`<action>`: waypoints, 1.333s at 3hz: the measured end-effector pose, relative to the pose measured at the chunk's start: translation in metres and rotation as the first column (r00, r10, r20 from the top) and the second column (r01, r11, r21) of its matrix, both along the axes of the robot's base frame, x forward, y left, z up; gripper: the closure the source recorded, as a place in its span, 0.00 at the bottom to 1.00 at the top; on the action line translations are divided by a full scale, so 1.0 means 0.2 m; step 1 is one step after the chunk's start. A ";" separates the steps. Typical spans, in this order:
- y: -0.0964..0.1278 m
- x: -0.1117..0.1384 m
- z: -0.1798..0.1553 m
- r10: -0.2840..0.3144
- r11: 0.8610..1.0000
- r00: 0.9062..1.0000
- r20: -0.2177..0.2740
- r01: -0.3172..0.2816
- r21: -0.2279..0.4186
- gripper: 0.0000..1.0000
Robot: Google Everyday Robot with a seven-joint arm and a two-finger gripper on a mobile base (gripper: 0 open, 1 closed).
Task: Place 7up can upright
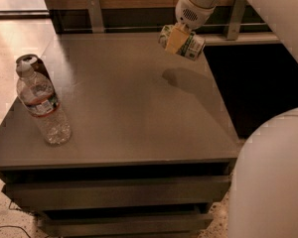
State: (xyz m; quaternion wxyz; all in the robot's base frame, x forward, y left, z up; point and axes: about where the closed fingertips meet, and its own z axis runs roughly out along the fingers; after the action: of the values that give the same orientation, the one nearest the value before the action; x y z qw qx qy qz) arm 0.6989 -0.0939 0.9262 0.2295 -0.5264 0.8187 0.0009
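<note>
The 7up can (pixel 188 43), pale with green markings, hangs on its side in the air above the far right part of the dark table (pixel 129 108). My gripper (pixel 178 38) is shut on the can, with a yellowish finger (pixel 176 37) across its body. The can's shadow (pixel 181 78) falls on the tabletop below it, so it is lifted well clear of the surface. The white arm comes down from the top right.
A clear plastic water bottle (pixel 43 108) stands upright at the table's left side. A dark brown can with a silver top (pixel 30 62) stands just behind it. The robot's white body (pixel 270 182) fills the lower right. A wall and rail run behind the table.
</note>
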 end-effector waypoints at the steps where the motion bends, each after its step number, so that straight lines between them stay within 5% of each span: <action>1: 0.00 0.05 0.09 0.047 0.995 0.996 0.071 -0.053 0.089 1.00; 2: 0.01 0.11 0.17 0.099 0.975 0.985 0.142 -0.124 0.186 1.00; 3: 0.05 0.14 0.20 0.147 0.934 0.968 0.203 -0.203 0.294 1.00; 4: 0.11 0.11 0.22 0.184 0.869 0.946 0.267 -0.284 0.405 1.00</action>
State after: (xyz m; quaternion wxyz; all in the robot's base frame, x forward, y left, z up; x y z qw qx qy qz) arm 0.7211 -0.0726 0.9697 0.4293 -0.5537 0.6965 0.1549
